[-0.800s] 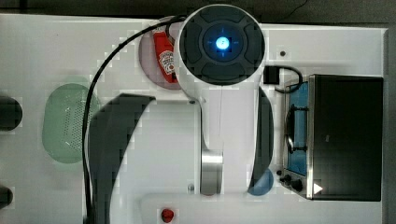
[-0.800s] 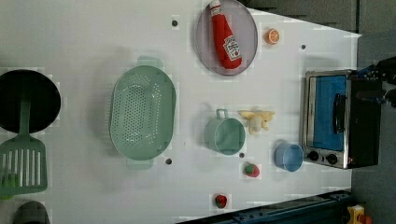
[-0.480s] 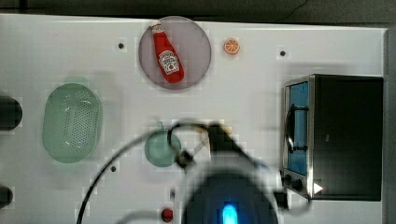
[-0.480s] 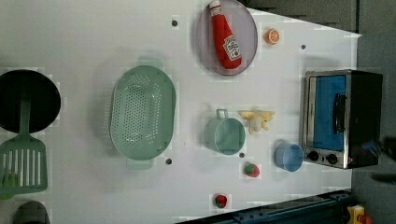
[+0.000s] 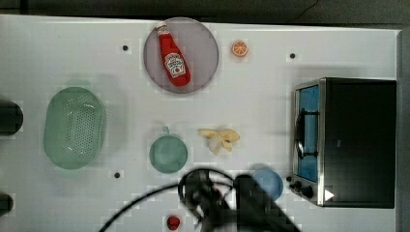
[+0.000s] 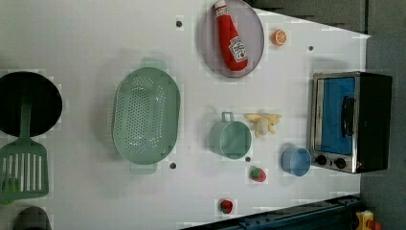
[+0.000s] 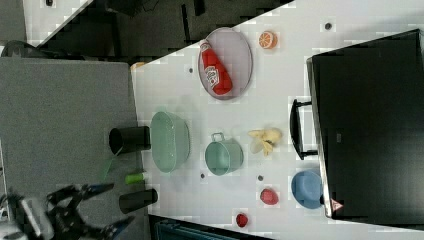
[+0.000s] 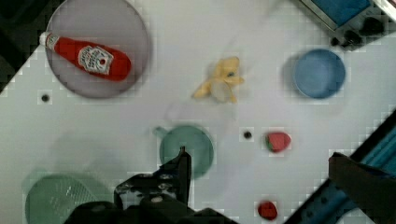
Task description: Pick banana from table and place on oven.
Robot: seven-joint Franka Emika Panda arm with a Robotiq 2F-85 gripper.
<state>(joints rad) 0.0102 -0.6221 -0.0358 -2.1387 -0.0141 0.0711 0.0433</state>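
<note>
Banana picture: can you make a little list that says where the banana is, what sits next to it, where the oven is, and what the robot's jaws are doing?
banana: lying on the white table, not picked up
neighbours in the top view: green cup to its left, blue bowl lower right
oven: at the top view's right, door closed, nothing on its black top
gripper: jaws open, holding nothing, away from the banana

A red ketchup bottle (image 5: 172, 61) lies on a round grey plate (image 5: 200, 41), with an orange slice (image 5: 239, 48) just beside the plate. A green colander (image 5: 74, 127), a green cup (image 5: 168, 153), a blue bowl (image 5: 269, 182) and two small red fruits (image 6: 258, 174) sit apart.
</note>
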